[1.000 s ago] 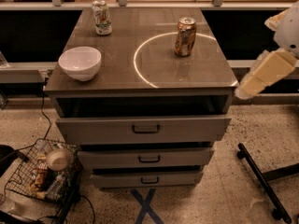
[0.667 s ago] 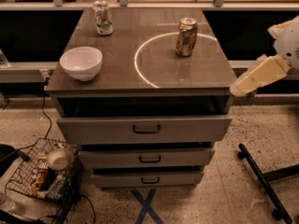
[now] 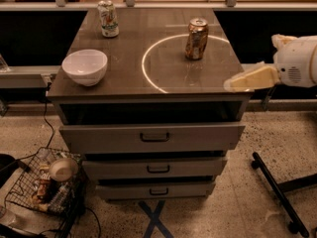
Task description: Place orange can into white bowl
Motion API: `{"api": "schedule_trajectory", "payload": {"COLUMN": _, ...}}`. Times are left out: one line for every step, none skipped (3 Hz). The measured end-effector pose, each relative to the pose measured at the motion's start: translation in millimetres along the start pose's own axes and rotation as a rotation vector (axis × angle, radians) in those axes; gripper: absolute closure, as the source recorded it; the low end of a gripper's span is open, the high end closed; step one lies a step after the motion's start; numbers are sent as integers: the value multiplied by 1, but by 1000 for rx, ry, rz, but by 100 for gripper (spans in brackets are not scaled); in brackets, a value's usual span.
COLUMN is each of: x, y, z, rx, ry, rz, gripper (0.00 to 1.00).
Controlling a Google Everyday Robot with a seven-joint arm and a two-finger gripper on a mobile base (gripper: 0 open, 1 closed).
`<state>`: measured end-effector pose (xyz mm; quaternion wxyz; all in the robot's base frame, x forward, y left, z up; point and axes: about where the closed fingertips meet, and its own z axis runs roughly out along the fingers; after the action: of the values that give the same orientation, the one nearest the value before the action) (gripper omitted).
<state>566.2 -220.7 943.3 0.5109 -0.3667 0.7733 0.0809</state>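
Observation:
The orange can (image 3: 196, 38) stands upright at the back right of the brown cabinet top (image 3: 124, 83), inside a white ring marked on the surface. The white bowl (image 3: 84, 67) sits empty at the front left of the same top, well apart from the can. My gripper (image 3: 242, 81), cream-coloured on a white arm, comes in from the right edge of the view. It hovers at the top's front right corner, to the right of and nearer than the can, touching nothing.
A white-and-green can (image 3: 108, 18) stands at the back left. Three drawers (image 3: 154, 137) are below the top. On the floor, a wire basket (image 3: 39, 187) at the left holds a tan bowl (image 3: 63, 169), and a black stand leg (image 3: 277, 192) lies at the right.
My gripper has moved left and a little down, from beside the cabinet to its front right corner. The cans and the bowl have not moved.

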Motion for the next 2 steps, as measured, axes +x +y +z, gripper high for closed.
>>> {"api": "schedule_trajectory", "payload": {"x": -13, "y": -23, "z": 18, "rx": 85, "ry": -156, "rz": 28, "gripper": 0}}
{"api": "schedule_trajectory", "payload": {"x": -27, "y": -31, "z": 25, "rx": 133, "ry": -201, "rz": 19, "gripper": 0}}
